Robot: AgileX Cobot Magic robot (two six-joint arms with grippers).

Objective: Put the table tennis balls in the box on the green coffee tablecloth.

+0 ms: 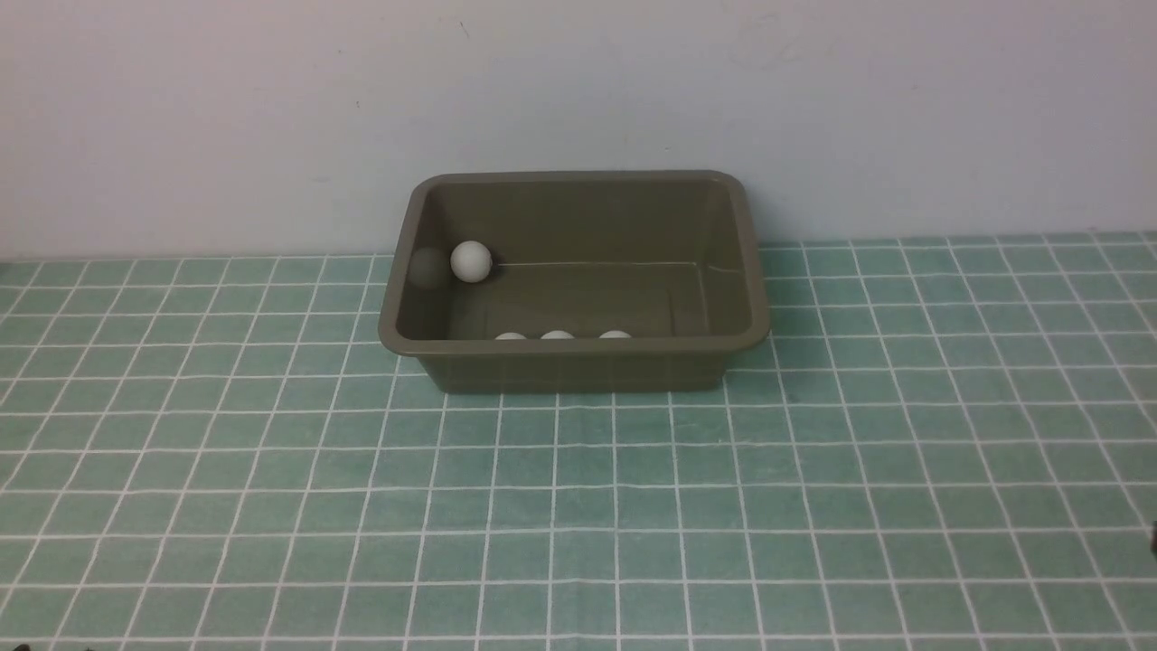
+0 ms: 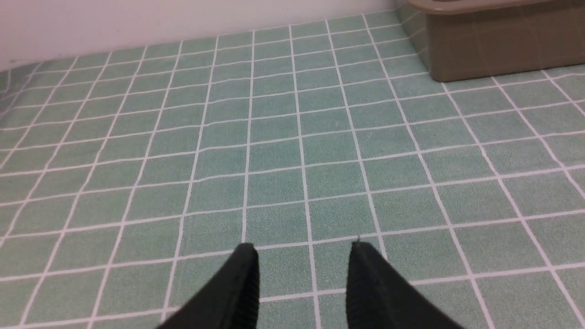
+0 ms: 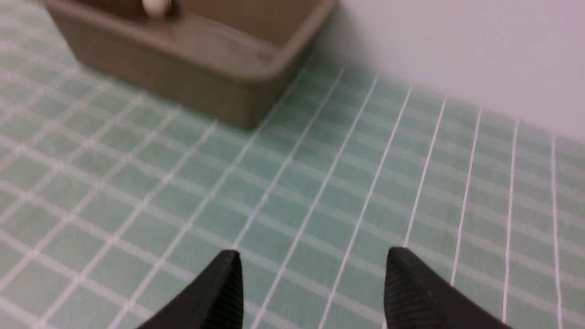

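Box [image 1: 575, 362]: I see its long axis running left to right across my front view, open side up, standing level on the green coffee tablecloth [image 1: 271, 470], toward the far edge near the wall [image 1: 578, 90].
Balls: all four table tennis balls sit inside the box — one [image 1: 471, 261] in the far left corner; three [image 1: 557, 335] in a row against the near wall, only their tops showing above the rim.
Left tool [image 2: 304, 249]: low over bare cloth, nothing between its fingers; I read it as about half open.
Right tool [image 3: 313, 260]: fingers spread, gripping nothing, picture blurred.
Surface: covered by the teal cloth — thin white grid lines.
Room: plain pale wall behind.
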